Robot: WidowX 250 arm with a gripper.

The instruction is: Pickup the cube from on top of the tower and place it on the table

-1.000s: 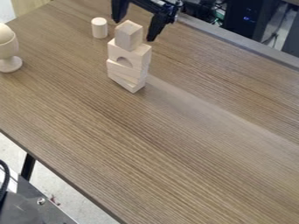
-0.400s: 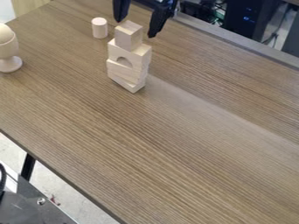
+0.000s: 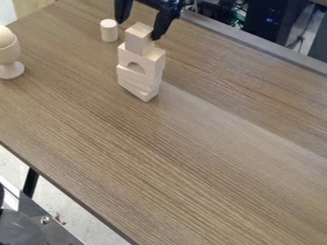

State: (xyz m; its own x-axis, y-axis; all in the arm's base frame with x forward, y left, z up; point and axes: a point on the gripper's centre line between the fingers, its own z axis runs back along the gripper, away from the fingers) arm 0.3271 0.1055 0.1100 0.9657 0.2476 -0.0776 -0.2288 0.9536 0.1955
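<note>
Shifted a little toward the left side of the camera view since the earlier frame, the tool now hangs at the top of the tower, its fingers spread wide. One finger is to the left of the cube; the other overlaps the cube's upper right edge in view, though whether they touch is hard to tell. The cube sits at the very top of the tower, on the arched block, which rests on the lower blocks, stacked slightly askew on the table. Tower and cube have kept their places. A pale wooden cylinder stands upright near the tower, toward the upper left. At the left edge, a rounded wooden piece on a footed stem also stands on the table.
</note>
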